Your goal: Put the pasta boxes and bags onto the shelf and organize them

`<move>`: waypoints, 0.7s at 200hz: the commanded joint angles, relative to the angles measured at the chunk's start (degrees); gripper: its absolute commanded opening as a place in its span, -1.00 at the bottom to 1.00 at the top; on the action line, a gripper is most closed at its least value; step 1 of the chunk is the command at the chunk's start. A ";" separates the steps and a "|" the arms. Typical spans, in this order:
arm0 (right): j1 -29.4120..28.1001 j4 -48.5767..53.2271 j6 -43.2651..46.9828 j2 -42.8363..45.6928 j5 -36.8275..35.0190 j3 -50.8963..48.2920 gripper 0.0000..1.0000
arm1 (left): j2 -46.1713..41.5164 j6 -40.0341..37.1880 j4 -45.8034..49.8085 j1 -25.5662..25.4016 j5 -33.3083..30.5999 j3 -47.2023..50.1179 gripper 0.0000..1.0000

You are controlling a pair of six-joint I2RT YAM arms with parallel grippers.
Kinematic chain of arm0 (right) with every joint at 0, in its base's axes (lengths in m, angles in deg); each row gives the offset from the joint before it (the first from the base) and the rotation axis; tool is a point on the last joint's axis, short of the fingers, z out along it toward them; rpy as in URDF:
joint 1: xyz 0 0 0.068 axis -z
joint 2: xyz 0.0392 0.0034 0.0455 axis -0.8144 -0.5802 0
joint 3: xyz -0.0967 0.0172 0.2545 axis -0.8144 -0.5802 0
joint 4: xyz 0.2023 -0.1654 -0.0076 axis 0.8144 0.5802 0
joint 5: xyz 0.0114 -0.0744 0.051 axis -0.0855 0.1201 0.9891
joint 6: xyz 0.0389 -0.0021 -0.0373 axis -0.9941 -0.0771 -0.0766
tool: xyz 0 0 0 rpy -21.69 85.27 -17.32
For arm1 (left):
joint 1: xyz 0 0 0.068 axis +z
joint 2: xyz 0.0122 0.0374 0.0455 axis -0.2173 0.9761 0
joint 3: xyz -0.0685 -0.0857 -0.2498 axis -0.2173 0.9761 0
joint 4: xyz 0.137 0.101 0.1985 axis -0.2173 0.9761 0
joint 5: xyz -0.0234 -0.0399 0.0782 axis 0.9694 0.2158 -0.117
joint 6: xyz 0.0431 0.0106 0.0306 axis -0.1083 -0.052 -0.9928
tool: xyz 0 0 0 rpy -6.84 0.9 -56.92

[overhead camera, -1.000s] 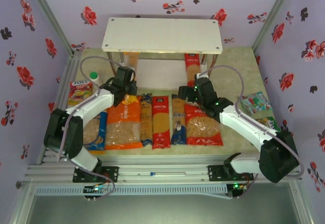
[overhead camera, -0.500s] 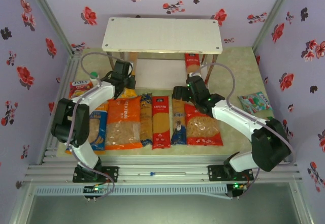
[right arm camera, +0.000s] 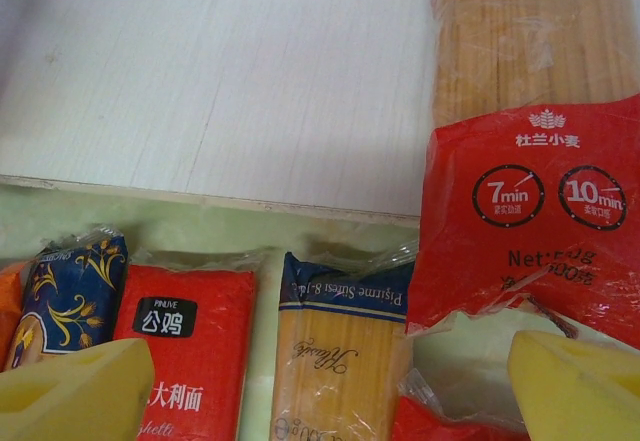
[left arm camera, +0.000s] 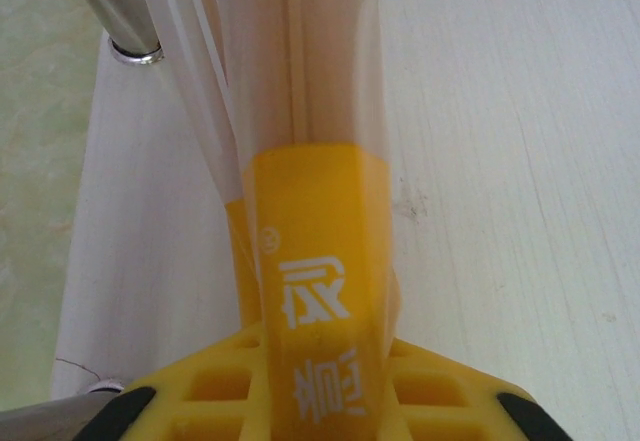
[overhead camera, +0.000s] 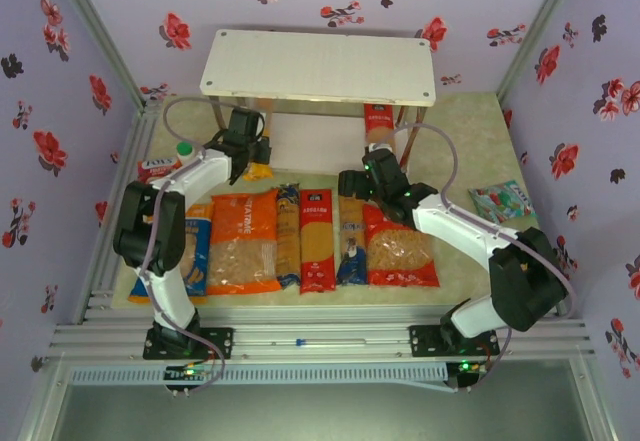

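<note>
Nearest, six items lie in a row on the table [overhead camera: 470,131]. From 9 to 3 o'clock they are the blue-orange bag [overhead camera: 190,256], orange bag [overhead camera: 242,241], blue pack [overhead camera: 288,233], red pack [overhead camera: 317,241], second blue pack [overhead camera: 350,243] and red bag [overhead camera: 398,246]. Each has its long axis running 6 to 12.

Just past the row, the right claw [right arm camera: 320,391] hangs with its jaws spread wide and nothing between them. At its 1 o'clock the shelved red pack [right arm camera: 530,191] lies on the lower tier of the shelf [overhead camera: 320,66], its axis 6 to 12 and its printed end toward 6.

Farther left, the left claw [overhead camera: 254,156] looks clamped on the printed end of the yellow pack [left arm camera: 310,261]. This pack also runs 6 to 12, its clear end pointing to 12 under the top board, with a metal leg [left arm camera: 110,11] at its 10 o'clock. I cannot tell whether it rests fully on the tier.

The step in hand seems to be seating the yellow pack. Next, the claw should let go and back out straight toward 6 without dragging the pack askew.
</note>
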 commanded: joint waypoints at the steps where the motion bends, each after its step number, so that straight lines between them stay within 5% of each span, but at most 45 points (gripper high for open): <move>1: -0.30 -0.13 0.14 -0.35 0.15 1.09 0.84 | 1.90 -0.42 -6.11 1.01 -0.43 -2.61 -0.61; 27: -0.34 0.14 0.27 -0.68 0.07 1.22 0.84 | 2.88 -0.48 -6.53 1.37 -0.43 -2.90 -0.41; 100: -0.44 0.92 0.14 -1.05 1.76 1.52 0.85 | 0.83 -3.64 -10.53 1.37 1.03 1.03 0.60; 140: -1.32 1.20 0.71 -0.20 2.42 1.07 0.84 | -5.44 -4.71 -19.97 1.28 4.64 9.15 0.68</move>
